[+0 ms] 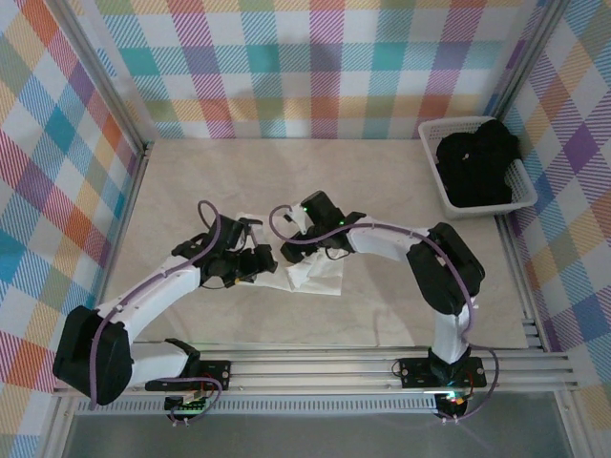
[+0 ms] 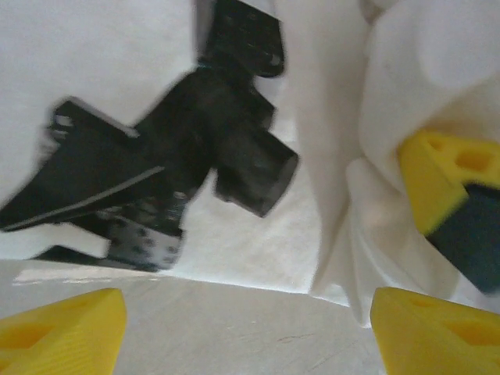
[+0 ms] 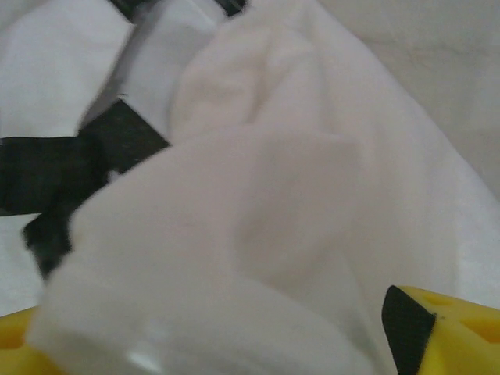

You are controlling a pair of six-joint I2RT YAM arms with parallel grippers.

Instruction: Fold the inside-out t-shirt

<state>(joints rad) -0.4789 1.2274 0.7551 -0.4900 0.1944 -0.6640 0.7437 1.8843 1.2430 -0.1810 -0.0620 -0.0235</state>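
Seen from above, the table [image 1: 382,181] holds the inside-out t-shirt [image 1: 315,277] as a mostly flat, partly rumpled white cloth at its middle, under the left gripper [image 1: 256,263] and right gripper [image 1: 289,250]. The left wrist camera adds its yellow fingers [image 2: 62,332] spread over bare tabletop beside the cloth's edge. The right wrist camera shows soft folds heaped across its own wide-apart fingers [image 3: 461,336].

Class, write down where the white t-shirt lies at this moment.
In the top view the white t-shirt lies mid-table, spread mostly flat under the left pincer and right pincer, well left of the basket.
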